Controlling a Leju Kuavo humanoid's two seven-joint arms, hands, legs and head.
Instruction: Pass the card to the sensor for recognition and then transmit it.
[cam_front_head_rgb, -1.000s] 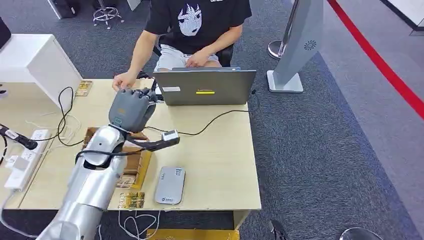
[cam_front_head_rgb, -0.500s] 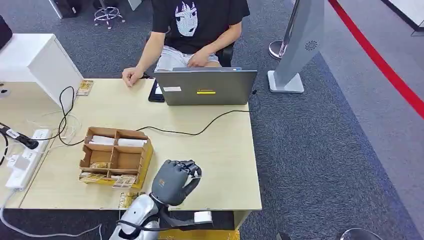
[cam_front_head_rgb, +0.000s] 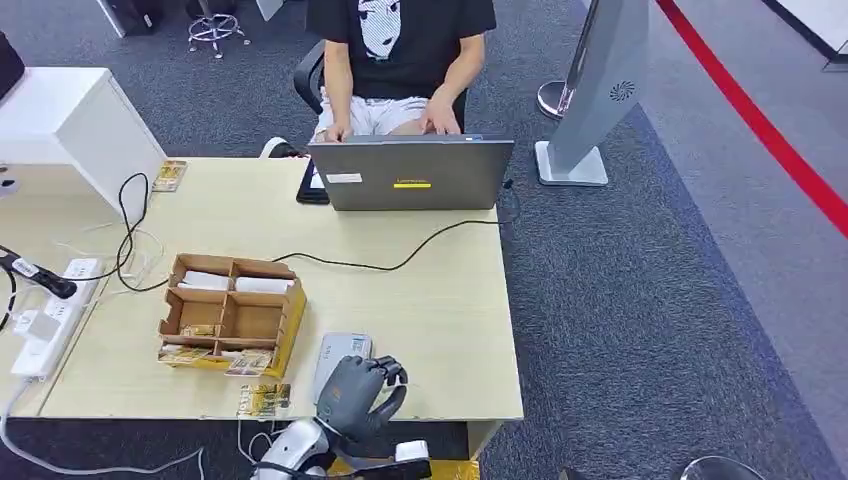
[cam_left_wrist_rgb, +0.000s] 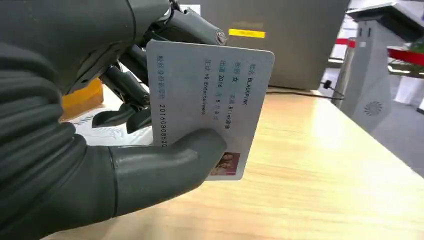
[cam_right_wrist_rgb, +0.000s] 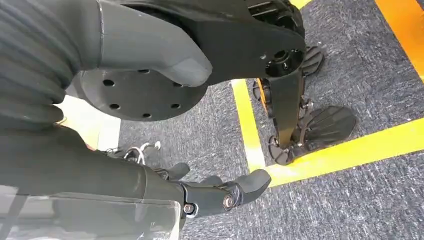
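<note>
**Card in hand at the reader, handover still to come**

From the head view we start with the pale wooden counter (cam_front_head_rgb: 440, 300). At twelve o'clock on it stands an open grey laptop (cam_front_head_rgb: 410, 172), with a seated person in a black printed T-shirt (cam_front_head_rgb: 400, 40) behind it. At nine o'clock sits a brown cardboard tray with compartments (cam_front_head_rgb: 232, 315), a few cards lying in its near cells. At six o'clock, by the near edge, lies the flat silver-grey card sensor (cam_front_head_rgb: 338, 362).

Our left hand (cam_front_head_rgb: 355, 395) hovers over the near end of that sensor. In the left wrist view its thumb and fingers (cam_left_wrist_rgb: 125, 82) pinch a white printed identity card (cam_left_wrist_rgb: 210, 100), held upright over the counter. Whether the card touches the sensor we cannot tell.

Our right hand (cam_right_wrist_rgb: 215, 192) hangs beside the body over grey carpet, fingers loosely spread and holding nothing.

We judge the task about midway: the card is picked and brought to the sensor; the reading may be under way, and passing the card across to the person remains.
</note>
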